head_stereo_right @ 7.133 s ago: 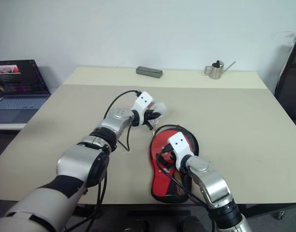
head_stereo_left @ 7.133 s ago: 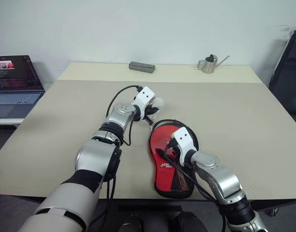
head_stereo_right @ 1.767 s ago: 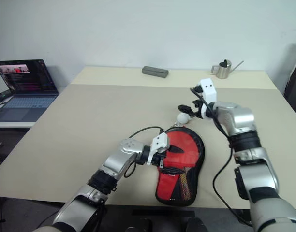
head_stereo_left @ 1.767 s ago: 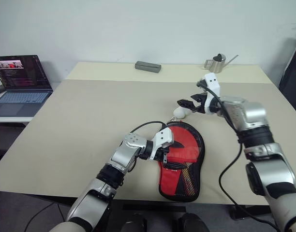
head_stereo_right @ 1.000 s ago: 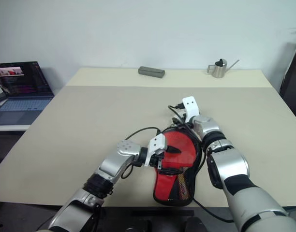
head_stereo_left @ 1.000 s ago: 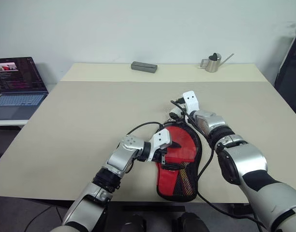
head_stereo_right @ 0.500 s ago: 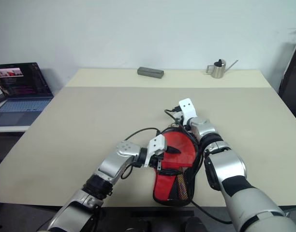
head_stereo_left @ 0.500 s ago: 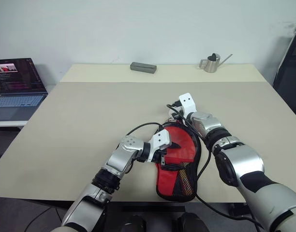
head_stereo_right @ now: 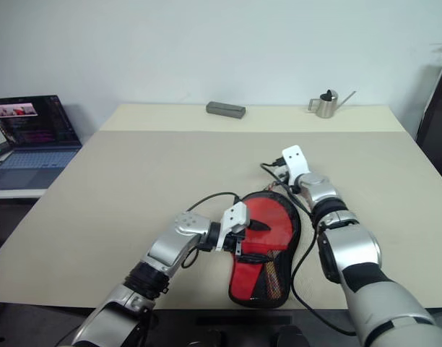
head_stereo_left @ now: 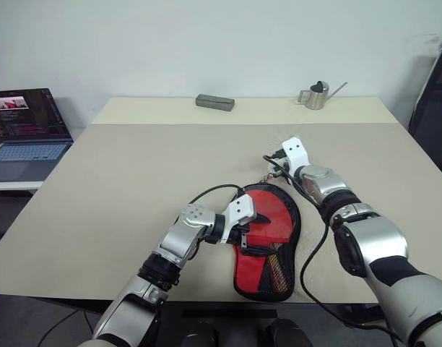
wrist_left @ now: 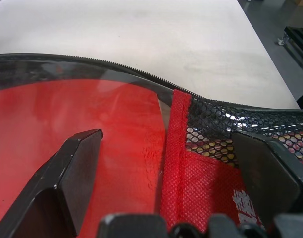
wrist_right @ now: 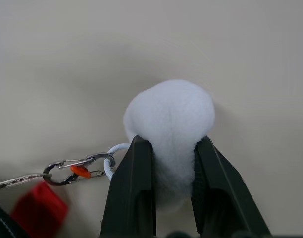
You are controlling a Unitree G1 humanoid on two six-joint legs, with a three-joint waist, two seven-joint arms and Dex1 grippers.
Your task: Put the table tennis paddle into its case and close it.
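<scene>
Right now my right gripper (wrist_right: 171, 148) pinches the white fluffy pom-pom pull (wrist_right: 169, 116) to draw the zip, while my left gripper (wrist_left: 171, 163), spread wide, steadies the red mesh-panelled paddle-shaped case (head_stereo_left: 268, 231) on the beige table (head_stereo_left: 120, 181).

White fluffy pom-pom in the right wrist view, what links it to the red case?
A white ring and a silver clip with an orange tab lie between the pom-pom and the case.
</scene>
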